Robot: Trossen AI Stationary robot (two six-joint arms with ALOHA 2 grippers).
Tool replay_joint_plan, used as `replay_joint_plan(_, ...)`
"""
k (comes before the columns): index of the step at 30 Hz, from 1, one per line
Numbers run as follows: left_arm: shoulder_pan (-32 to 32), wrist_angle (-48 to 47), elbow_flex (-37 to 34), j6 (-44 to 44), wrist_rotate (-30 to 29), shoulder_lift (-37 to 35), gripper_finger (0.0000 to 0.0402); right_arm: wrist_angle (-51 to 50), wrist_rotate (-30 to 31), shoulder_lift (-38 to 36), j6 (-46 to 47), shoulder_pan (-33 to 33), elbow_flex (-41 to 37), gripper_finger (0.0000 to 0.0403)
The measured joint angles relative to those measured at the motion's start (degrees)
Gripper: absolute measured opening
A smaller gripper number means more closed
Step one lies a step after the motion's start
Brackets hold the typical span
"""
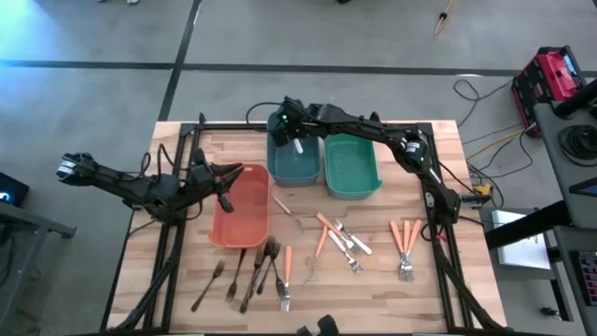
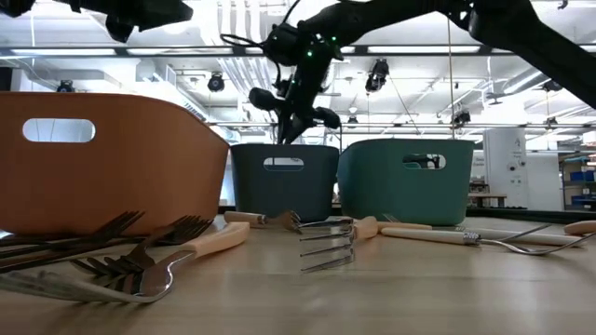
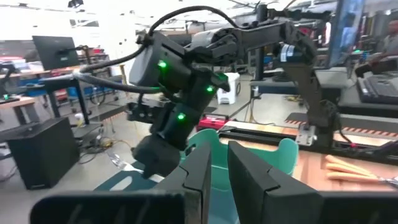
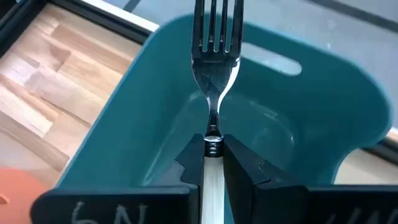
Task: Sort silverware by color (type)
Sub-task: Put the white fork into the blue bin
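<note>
While a fork (image 4: 216, 56) is held above the blue bin (image 4: 298, 124), the drop-off step is in hand.
Clamped at its white handle by the right pincer (image 4: 212, 163), the fork hangs with tines out over the bin's hollow; release there is judged to be what is called for next. Over the salmon bin (image 1: 242, 207) the left pincer (image 3: 219, 180) is seen nearly shut, with nothing gripped. Remaining silverware (image 1: 340, 241) is left scattered across the desk (image 1: 373, 299).
</note>
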Motion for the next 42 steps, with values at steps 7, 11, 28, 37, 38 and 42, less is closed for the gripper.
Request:
replay_joint_plan(7,0.00,-0.15,0.00,0.00,-3.27,1.15,0.0037,0.92,0.05,0.41,5.17,0.56,0.00,0.0028)
replay_joint_plan(11,0.00,-0.13,0.00,0.00,-3.71,1.19,0.0037,0.77,-2.06,0.87,7.96,0.72,-0.34,0.0028)
replay_joint_plan(28,0.00,-1.04,0.00,0.01,-3.82,1.22,0.0037,0.45,-6.19,5.61,11.87,1.17,-0.46,0.0028)
replay_joint_plan(37,0.00,-1.49,0.00,0.11,-4.23,1.39,0.0037,-3.00,-5.71,5.70,12.11,1.17,-0.46,0.0028)
replay_joint_plan(38,0.00,-1.49,0.00,0.18,-4.23,1.40,0.0037,-3.16,-5.71,5.70,12.11,1.17,-0.46,0.0028)
replay_joint_plan(42,0.00,-1.46,0.00,0.20,-4.23,1.43,0.0037,-4.83,-5.70,5.70,12.08,1.19,-0.56,0.0028)
